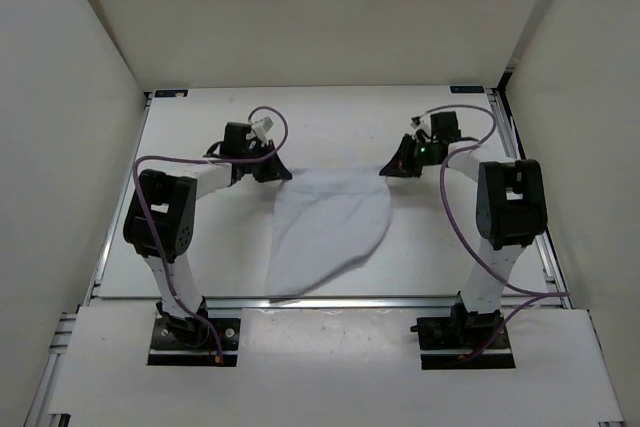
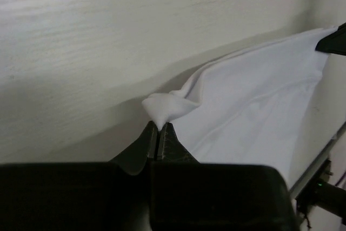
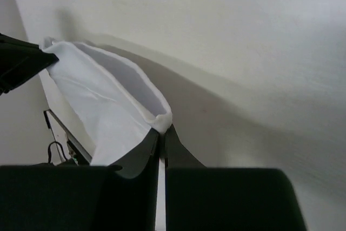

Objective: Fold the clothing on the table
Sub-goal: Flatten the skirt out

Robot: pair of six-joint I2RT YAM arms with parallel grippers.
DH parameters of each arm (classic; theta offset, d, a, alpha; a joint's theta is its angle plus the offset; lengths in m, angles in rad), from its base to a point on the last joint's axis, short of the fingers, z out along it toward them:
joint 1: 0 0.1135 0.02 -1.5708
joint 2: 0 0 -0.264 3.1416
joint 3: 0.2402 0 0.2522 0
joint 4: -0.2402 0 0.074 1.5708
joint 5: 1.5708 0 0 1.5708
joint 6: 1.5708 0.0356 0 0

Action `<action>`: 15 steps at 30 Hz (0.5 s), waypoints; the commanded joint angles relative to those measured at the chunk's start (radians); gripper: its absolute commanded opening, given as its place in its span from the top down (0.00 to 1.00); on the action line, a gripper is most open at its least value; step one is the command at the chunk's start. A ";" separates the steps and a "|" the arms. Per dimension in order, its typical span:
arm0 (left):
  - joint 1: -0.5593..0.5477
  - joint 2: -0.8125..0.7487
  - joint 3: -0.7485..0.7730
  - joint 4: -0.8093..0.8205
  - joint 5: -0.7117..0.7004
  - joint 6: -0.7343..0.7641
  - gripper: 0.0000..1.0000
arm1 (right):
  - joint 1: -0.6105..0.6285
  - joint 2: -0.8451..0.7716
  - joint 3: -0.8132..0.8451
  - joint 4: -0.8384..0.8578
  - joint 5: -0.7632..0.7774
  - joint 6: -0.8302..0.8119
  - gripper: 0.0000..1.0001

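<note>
The left arm [image 1: 165, 217] and the right arm [image 1: 510, 207] are fixed at the near edge of the worktop [image 1: 200, 257], one toward each near corner. Between them lies the white garment [image 1: 325, 227]. Its narrow, rounded end almost reaches the near edge, a little left of the middle. From there the cloth becomes wider toward the centre of the worktop, with soft wrinkles on it.

The far edge of the garment is stretched between the two arms. The left fingers [image 1: 275, 172] are pressed together on its far left corner. In the left wrist view, a small bunch of cloth stands up out of the closed tips [image 2: 158, 129]. The right fingers [image 1: 392, 167] are also closed, and they pinch the far right corner. In the right wrist view, a folded lip of cloth sits just at the tips [image 3: 162, 131]. Both wrist views show a shadow under the held edge, so this edge is raised a little above the worktop. Behind the fingers, the worktop goes on to its far edge, where a white wall [image 1: 320, 17] stands.
</note>
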 commanded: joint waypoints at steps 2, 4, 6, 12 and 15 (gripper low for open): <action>0.016 -0.144 0.243 -0.083 0.043 -0.053 1.00 | -0.013 -0.152 0.263 -0.081 -0.004 -0.078 1.00; 0.034 -0.159 0.332 -0.043 0.069 -0.119 1.00 | -0.012 -0.165 0.403 -0.147 0.025 -0.106 1.00; 0.067 -0.185 0.386 -0.017 0.093 -0.177 1.00 | -0.007 -0.186 0.469 -0.176 0.053 -0.114 1.00; 0.120 -0.326 0.383 -0.012 0.118 -0.227 1.00 | -0.015 -0.332 0.404 -0.149 0.048 -0.124 1.00; 0.122 -0.426 0.239 0.052 0.141 -0.260 1.00 | -0.007 -0.436 0.296 -0.132 0.027 -0.150 1.00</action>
